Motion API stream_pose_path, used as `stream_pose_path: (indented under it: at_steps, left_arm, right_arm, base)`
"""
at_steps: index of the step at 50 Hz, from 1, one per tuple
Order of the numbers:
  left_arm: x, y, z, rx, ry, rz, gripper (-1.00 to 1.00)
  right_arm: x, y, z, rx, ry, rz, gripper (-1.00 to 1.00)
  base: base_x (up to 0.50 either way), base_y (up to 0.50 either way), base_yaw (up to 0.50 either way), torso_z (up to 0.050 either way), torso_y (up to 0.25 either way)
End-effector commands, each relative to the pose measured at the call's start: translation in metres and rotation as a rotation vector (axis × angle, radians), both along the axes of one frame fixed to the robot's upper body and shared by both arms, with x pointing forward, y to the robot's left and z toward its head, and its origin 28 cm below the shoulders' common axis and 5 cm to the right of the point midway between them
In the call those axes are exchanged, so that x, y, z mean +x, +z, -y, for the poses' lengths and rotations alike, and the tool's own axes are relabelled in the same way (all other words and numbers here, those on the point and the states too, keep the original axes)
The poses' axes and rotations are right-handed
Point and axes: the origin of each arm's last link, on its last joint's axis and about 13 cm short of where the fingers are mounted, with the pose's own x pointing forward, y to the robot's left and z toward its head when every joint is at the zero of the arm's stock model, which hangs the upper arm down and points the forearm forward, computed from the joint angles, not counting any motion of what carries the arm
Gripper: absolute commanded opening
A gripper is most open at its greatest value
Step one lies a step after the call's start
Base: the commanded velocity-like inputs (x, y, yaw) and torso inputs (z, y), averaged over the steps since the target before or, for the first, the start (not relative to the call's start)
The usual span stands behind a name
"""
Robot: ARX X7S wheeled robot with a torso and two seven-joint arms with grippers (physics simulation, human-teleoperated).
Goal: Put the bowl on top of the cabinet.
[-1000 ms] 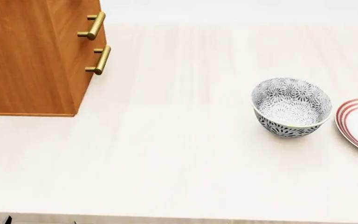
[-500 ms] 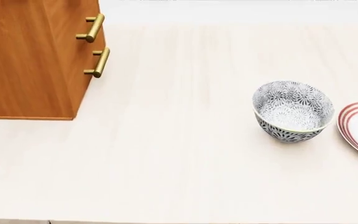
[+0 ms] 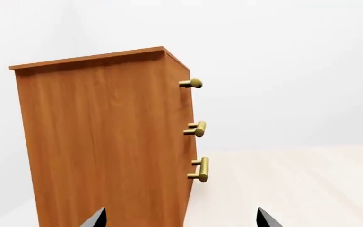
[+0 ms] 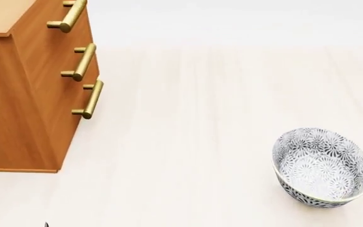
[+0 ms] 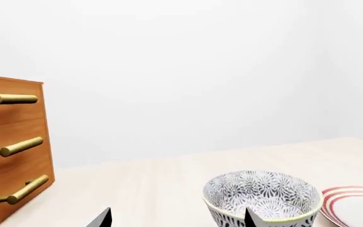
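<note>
Approach step: bowl (image 4: pixel 322 172) untouched on surface (image 4: pixel 188 132), well apart from cabinet (image 4: pixel 24 109). Right tool (image 5: pixel 176 217) open, empty; left tool (image 3: pixel 181 218) likewise. You need right tool over rim next.

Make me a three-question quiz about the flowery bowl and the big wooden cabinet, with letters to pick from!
1. Where is the bowl?
A. on the table
B. on top of the cabinet
C. on the plate

2. How many brass handles does the cabinet have?
A. one
B. three
C. five

3. What is inside the bowl?
A. soup
B. a spoon
C. nothing

Answers:
1 A: it stands on the pale table, beside the red-ringed plate.
2 B: three brass bars run down its front.
3 C: only its flower pattern shows inside.
</note>
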Motion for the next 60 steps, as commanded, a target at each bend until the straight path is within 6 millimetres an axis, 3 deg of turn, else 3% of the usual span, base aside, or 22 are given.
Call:
stream_pose_path:
  at_steps: [1,10,26,35,51,60]
  left_arm:
    - [0.0000,-0.0002,-0.0004,0.001,0.003,0.001,1.00]
    - [-0.0005,0.0000,-0.0005,0.001,0.004,0.004,1.00]
    - [0.0000,-0.0004,-0.0006,0.001,0.009,0.004,1.00]
    - [0.0003,-0.0006,-0.0006,0.002,0.008,0.004,1.00]
    - [-0.0027,-0.0036,0.0009,0.061,-0.038,0.040,1.00]
    - [-0.0028,-0.0030,-0.0008,0.040,-0.024,0.033,1.00]
  right_arm:
    - [-0.0002,-0.0003,-0.0004,0.002,0.000,0.006,1.00]
    - [-0.0004,-0.0003,-0.0006,0.004,-0.012,0.012,1.00]
    - [0.0000,-0.0017,-0.0010,0.013,-0.014,0.009,1.00]
    - [0.0010,-0.0018,-0.0014,0.012,-0.034,0.006,1.00]
    - [0.0011,-0.0025,-0.0020,0.001,-0.036,0.002,1.00]
    - [0.0008,-0.0028,-0.0024,-0.008,-0.032,0.006,1.00]
  base:
    - [0.48,0.03,0.00,0.000,0.000]
    - [0.45,0.03,0.00,0.000,0.000]
    - [0.02,0.00,0.00,0.000,0.000]
    - [0.41,0.00,0.00,0.000,0.000]
    - [0.01,0.00,0.00,0.000,0.000]
    - [0.00,0.00,0.00,0.034,0.000]
